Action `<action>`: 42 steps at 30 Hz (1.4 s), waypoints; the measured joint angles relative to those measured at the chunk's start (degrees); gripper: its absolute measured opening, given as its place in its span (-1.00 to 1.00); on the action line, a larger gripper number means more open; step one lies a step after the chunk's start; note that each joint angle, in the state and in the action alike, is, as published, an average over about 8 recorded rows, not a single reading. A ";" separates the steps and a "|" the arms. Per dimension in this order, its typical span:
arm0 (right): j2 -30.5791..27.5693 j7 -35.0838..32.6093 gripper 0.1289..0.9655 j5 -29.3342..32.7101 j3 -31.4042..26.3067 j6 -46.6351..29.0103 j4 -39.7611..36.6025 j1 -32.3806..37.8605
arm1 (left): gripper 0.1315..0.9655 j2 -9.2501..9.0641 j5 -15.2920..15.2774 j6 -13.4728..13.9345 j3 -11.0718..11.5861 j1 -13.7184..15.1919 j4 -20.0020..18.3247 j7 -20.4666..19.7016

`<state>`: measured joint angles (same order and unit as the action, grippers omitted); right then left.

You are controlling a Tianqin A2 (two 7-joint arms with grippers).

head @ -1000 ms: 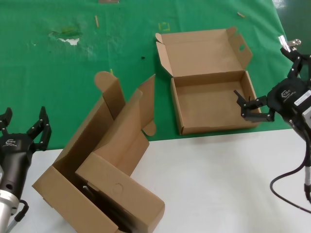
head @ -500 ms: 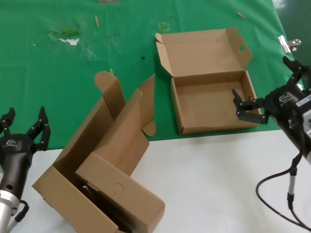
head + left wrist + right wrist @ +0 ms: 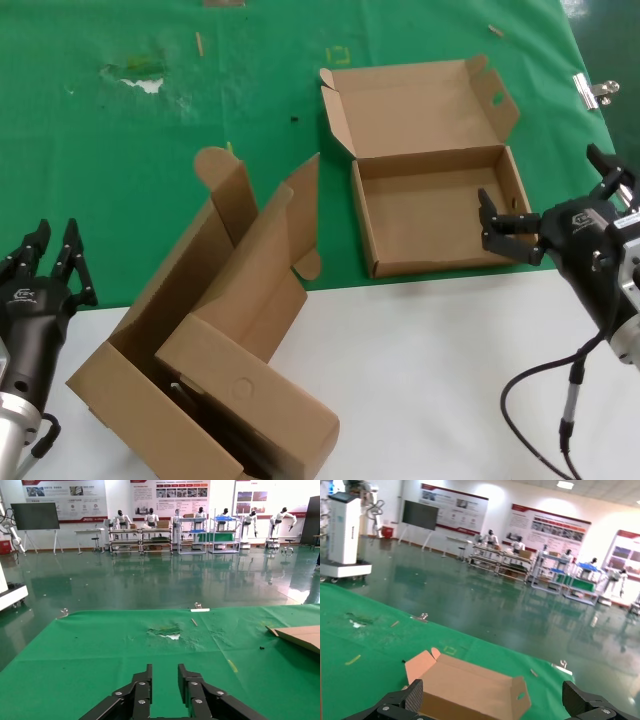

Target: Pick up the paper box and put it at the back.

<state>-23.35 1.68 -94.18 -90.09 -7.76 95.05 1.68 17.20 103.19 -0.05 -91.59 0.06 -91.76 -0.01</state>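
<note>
The paper box (image 3: 430, 190) lies open on the green cloth (image 3: 120, 150), lid hinged back, with a punched hole in its right tab. My right gripper (image 3: 548, 190) is open wide at the box's front right corner, one fingertip (image 3: 488, 212) over the box's inside and the other outside its right wall. In the right wrist view the box (image 3: 465, 692) lies between the spread fingers of that gripper (image 3: 492, 700). My left gripper (image 3: 52, 258) hovers at the front left, empty, its jaws a narrow gap apart; the left wrist view shows it (image 3: 165, 685) over the cloth (image 3: 75, 670).
A bigger brown carton (image 3: 215, 350) with tall flaps stands across the cloth's front edge and the white tabletop (image 3: 450, 380). A white torn patch (image 3: 148, 84) marks the cloth at the back left. A metal binder clip (image 3: 597, 90) lies at the right.
My right gripper has dropped toward the front, staying at the box's front right corner. My left gripper's fingers have drawn together slightly, to a narrow gap.
</note>
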 joint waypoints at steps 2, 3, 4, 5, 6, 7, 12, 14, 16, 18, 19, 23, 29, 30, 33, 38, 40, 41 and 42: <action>0.64 -0.18 1.00 -0.93 -0.16 0.81 -0.35 -0.17 | -0.52 0.00 -0.01 0.01 -0.01 -0.01 0.01 0.00; 0.95 -0.26 1.00 -1.37 -0.24 1.19 -0.52 -0.26 | -0.57 0.00 -0.01 0.01 -0.01 -0.01 0.01 0.00; 1.27 -0.35 1.00 -1.84 -0.32 1.60 -0.69 -0.35 | -0.62 0.00 -0.01 0.01 -0.02 -0.01 0.02 0.00; 1.59 -0.44 1.00 -2.30 -0.41 2.00 -0.87 -0.43 | -0.67 0.00 -0.02 0.01 -0.02 -0.02 0.02 0.00; 1.90 -0.52 1.00 -2.75 -0.49 2.39 -1.04 -0.52 | -0.72 0.00 -0.02 0.02 -0.03 -0.02 0.03 0.00; 2.22 -0.61 1.00 -3.21 -0.57 2.79 -1.22 -0.61 | -0.77 0.00 -0.02 0.02 -0.03 -0.02 0.03 0.00; 3.80 -1.03 1.00 -5.50 -0.97 4.78 -2.08 -1.04 | -0.73 -0.01 -0.04 0.03 -0.05 -0.04 0.05 0.00; 4.39 -1.19 1.00 -6.36 -1.12 5.52 -2.40 -1.20 | -0.71 -0.01 -0.04 0.04 -0.06 -0.04 0.06 0.00; 4.84 -1.31 1.00 -7.02 -1.24 6.09 -2.65 -1.32 | -0.68 -0.01 -0.05 0.04 -0.07 -0.05 0.07 0.00; 5.15 -1.40 1.00 -7.47 -1.32 6.49 -2.82 -1.41 | -0.65 -0.01 -0.05 0.04 -0.07 -0.05 0.07 0.00; 5.25 -1.43 1.00 -7.61 -1.34 6.61 -2.87 -1.43 | -0.62 -0.01 -0.05 0.05 -0.07 -0.05 0.07 0.00; 5.36 -1.46 1.00 -7.78 -1.37 6.75 -2.93 -1.46 | -0.50 -0.01 -0.05 0.05 -0.08 -0.05 0.07 0.00; 5.37 -1.47 1.00 -7.79 -1.38 6.76 -2.94 -1.47 | -0.29 -0.01 -0.05 0.05 -0.08 -0.05 0.07 0.00; 5.37 -1.47 1.00 -7.79 -1.38 6.76 -2.94 -1.47 | -0.24 -0.01 -0.05 0.05 -0.08 -0.05 0.07 0.00; 5.37 -1.47 1.00 -7.79 -1.38 6.76 -2.94 -1.47 | -0.09 -0.01 -0.05 0.05 -0.08 -0.05 0.07 0.00; 5.37 -1.47 1.00 -7.79 -1.38 6.76 -2.94 -1.47 | -0.04 -0.01 -0.05 0.05 -0.07 -0.05 0.07 0.00; 5.37 -1.47 1.00 -7.79 -1.38 6.76 -2.94 -1.47 | 0.08 -0.01 -0.05 0.05 -0.07 -0.05 0.07 0.00; 5.37 -1.47 1.00 -7.79 -1.38 6.76 -2.94 -1.47 | 0.14 -0.01 -0.05 0.05 -0.07 -0.05 0.07 0.00; 5.37 -1.47 1.00 -7.79 -1.38 6.76 -2.94 -1.47 | 0.20 -0.01 -0.05 0.05 -0.07 -0.05 0.07 0.00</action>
<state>-17.99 0.21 -101.98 -91.47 -1.00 92.11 0.22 17.19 103.14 -0.01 -91.66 0.01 -91.68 0.00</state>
